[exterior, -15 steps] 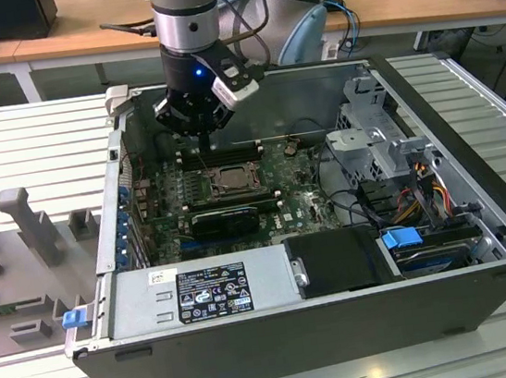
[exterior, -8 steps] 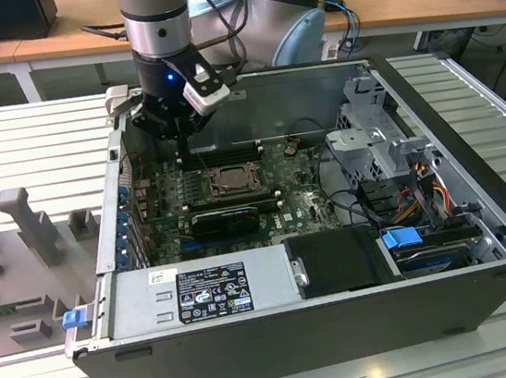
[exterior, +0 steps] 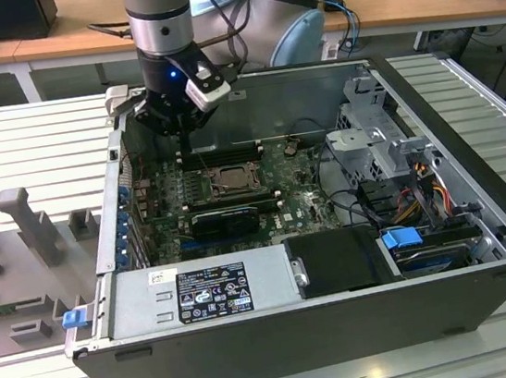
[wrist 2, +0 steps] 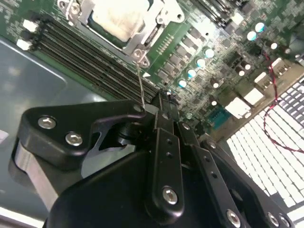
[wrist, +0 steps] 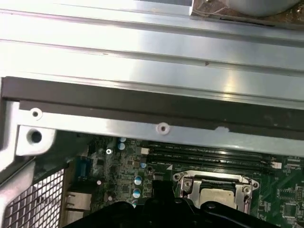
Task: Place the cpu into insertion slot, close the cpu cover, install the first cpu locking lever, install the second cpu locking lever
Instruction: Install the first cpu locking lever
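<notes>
The cpu [wrist 2: 118, 19] lies in the insertion slot [exterior: 224, 182] on the green motherboard, its pale face showing through the window of the cpu cover [wrist 2: 154, 33], which lies flat over it. In the first wrist view the cpu [wrist: 216, 194] sits inside the cover's metal frame [wrist: 190, 183]. A thin wire locking lever [wrist 2: 140, 80] rises from the socket's corner, and its free end meets the side of my fingertips. My gripper [wrist 2: 164, 102] hangs just beside the socket toward the case's back wall, fingers together. In the exterior view the gripper [exterior: 184, 147] reaches down next to the memory slots.
Long black memory slots [wrist 2: 90, 61] run between the socket and the case wall [wrist: 152, 128]. A black heatsink block [exterior: 224, 219] sits in front of the socket. The power supply [exterior: 201, 289], drive cage [exterior: 378, 149] and cable bundles [exterior: 421, 186] fill the rest of the case.
</notes>
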Controlling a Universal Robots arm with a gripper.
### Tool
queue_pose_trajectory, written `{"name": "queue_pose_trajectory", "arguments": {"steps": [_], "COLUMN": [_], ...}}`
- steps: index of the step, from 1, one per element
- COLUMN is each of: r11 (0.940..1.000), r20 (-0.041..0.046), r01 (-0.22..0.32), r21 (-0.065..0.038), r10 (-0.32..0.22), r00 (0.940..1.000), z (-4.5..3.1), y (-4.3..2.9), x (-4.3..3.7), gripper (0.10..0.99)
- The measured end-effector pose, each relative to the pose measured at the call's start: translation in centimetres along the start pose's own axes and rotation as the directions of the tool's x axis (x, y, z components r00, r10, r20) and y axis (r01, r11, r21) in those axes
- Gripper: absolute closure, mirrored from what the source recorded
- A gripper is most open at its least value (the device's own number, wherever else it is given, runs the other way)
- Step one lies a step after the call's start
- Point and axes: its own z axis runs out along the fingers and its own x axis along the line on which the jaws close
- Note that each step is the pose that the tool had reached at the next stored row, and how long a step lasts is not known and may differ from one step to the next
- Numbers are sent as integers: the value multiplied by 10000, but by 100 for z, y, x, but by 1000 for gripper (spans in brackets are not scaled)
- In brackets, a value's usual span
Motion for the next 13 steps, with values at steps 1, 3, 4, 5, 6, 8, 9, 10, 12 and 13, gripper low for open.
{"name": "queue_pose_trajectory", "arguments": {"steps": [1,3,4,5,6,8,9,10,12,13], "r11": [10000,10000,10000,10000,10000,10000,10000,10000,10000,10000], "r20": [0,-1,1,3,2,0,-7,-17,-32,-30], "r01": [2,-10,-19,-32,-46,-49,-47,-48,-48,-56], "r21": [1,2,0,0,1,4,4,4,3,-57], "r10": [-2,10,19,32,46,49,47,48,48,56], "r00": [10000,10000,10000,10000,10000,10000,10000,10000,10000,10000], "z": [0,0,1,1,3,9,17,27,42,54], "y": [-4,-8,-9,-10,-14,-25,-33,-40,-49,-56], "x": [-34,-51,-61,-76,-118,-219,-298,-375,-467,-515], "gripper": [980,980,980,980,980,980,980,980,980,980]}}
